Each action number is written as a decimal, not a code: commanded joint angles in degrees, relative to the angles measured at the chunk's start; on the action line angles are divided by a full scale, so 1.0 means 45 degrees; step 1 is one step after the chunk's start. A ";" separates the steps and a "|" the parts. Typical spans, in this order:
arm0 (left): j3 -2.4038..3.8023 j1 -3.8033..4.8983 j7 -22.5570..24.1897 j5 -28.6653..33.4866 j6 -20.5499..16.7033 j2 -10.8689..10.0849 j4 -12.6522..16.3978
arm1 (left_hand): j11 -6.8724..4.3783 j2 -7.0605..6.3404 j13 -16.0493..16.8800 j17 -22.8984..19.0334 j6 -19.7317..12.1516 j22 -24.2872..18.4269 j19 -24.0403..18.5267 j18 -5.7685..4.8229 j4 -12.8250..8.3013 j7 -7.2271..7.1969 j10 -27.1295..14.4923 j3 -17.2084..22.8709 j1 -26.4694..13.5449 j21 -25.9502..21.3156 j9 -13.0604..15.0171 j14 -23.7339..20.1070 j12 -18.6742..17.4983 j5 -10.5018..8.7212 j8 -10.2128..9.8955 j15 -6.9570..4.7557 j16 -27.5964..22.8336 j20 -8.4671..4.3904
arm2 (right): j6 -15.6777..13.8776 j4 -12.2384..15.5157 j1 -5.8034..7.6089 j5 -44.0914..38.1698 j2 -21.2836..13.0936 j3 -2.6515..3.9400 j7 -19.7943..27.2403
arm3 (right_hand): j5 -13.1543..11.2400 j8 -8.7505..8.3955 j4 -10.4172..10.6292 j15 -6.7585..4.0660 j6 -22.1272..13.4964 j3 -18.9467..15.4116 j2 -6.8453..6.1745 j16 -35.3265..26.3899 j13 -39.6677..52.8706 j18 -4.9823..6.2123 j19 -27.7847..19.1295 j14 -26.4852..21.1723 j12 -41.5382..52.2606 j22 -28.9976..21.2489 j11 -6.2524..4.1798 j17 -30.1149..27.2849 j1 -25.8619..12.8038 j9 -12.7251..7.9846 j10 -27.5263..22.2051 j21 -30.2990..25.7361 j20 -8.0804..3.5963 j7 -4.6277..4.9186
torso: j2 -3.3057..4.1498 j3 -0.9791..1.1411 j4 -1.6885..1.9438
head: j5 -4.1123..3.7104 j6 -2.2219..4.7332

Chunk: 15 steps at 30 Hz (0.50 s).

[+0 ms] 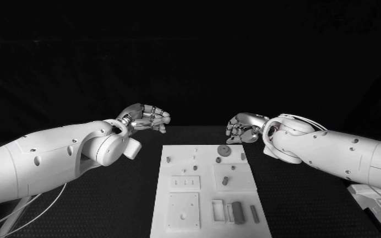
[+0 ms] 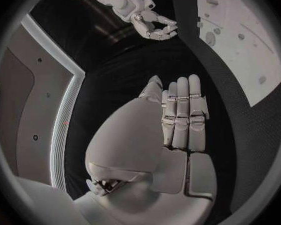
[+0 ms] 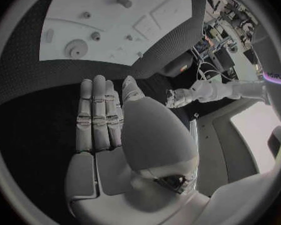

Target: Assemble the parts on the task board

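No words, numbers or brand marks can be read on the task board [image 1: 208,191]. Its parts carry no legible labels — nor do the arms.

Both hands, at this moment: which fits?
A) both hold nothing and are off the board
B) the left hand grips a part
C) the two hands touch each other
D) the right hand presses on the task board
A: the left hand and the right hand hang apart beyond the far corners of the task board, and each wrist view shows its fingers straight with nothing in them.
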 commanded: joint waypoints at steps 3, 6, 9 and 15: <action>0.0226 0.0144 0.0378 -0.2274 0.0496 -0.0435 0.0982 | -0.0116 -0.0171 0.0128 0.0182 0.0212 0.0091 0.0130 0.0079 -0.0012 0.0019 0.0347 -0.0080 -0.0001 0.0057 -0.0001 0.0071 0.0038 -0.0007 -0.0093 -0.0025 0.0078 -0.0082 | 0.0309 0.0521 0.0005 -0.3668 -0.0017 0.0004 -0.1350 | 0.0065 -0.0095 -0.0013 -0.0504 0.0424 -0.0058 -0.0286 0.0854 0.0594 0.0095 0.0916 0.0782 0.0407 0.0400 -0.0400 0.0713 -0.0074 0.0090 0.0996 0.0620 -0.0427 -0.0192 | 0.0551 0.0020 0.0084 | -0.0089 0.0146; 0.0252 0.0205 0.0376 -0.2474 0.0552 -0.0572 0.1325 | -0.0126 -0.0213 0.0151 0.0211 0.0247 0.0104 0.0109 0.0045 -0.0011 0.0037 0.0380 -0.0091 0.0001 0.0035 0.0000 0.0038 0.0010 -0.0004 -0.0106 -0.0016 0.0062 -0.0101 | 0.0362 0.0655 0.0004 -0.4042 0.0026 0.0003 -0.1708 | 0.0063 -0.0208 0.0001 -0.0760 0.0554 -0.0181 -0.0453 0.1480 0.1099 0.0095 0.1342 0.1035 0.0641 0.0449 -0.0568 0.1235 -0.0146 0.0125 0.1453 0.1068 -0.0668 -0.0317 | 0.0748 0.0026 0.0133 | -0.0118 0.0194; 0.0264 0.0252 0.0326 -0.2482 0.0568 -0.0646 0.1586 | -0.0110 -0.0247 0.0164 0.0241 0.0254 0.0117 0.0089 0.0006 -0.0002 0.0061 0.0361 -0.0106 -0.0035 0.0011 -0.0006 0.0002 -0.0049 -0.0003 -0.0138 0.0000 0.0043 -0.0119 | 0.0373 0.0669 0.0001 -0.4077 0.0111 0.0003 -0.2002 | 0.0065 -0.0341 -0.0009 -0.1013 0.0654 -0.0247 -0.0596 0.2337 0.1864 0.0095 0.1743 0.1274 0.1120 0.0473 -0.0759 0.1877 -0.0416 0.0167 0.1954 0.1737 -0.0903 -0.0473 | 0.0898 0.0028 0.0175 | -0.0122 0.0248; 0.0294 0.0252 0.0296 -0.2441 0.0630 -0.0598 0.1740 | -0.0014 -0.0513 0.0181 0.0330 0.0237 0.0162 0.0051 -0.0091 0.0000 0.0061 0.0227 -0.0256 -0.0173 -0.0045 -0.0015 -0.0078 -0.0256 -0.0055 -0.0228 0.0035 -0.0002 -0.0171 | 0.0357 0.0371 0.0000 -0.3703 0.0265 0.0003 -0.2695 | 0.0088 -0.0696 0.0074 -0.0959 0.0490 0.0332 -0.1398 0.3336 0.3274 -0.0003 0.1440 0.0688 0.1681 0.0476 -0.0692 0.2705 -0.2719 0.0204 0.1530 0.2540 -0.0892 -0.0385 | 0.1230 0.0020 0.0244 | -0.0150 0.0356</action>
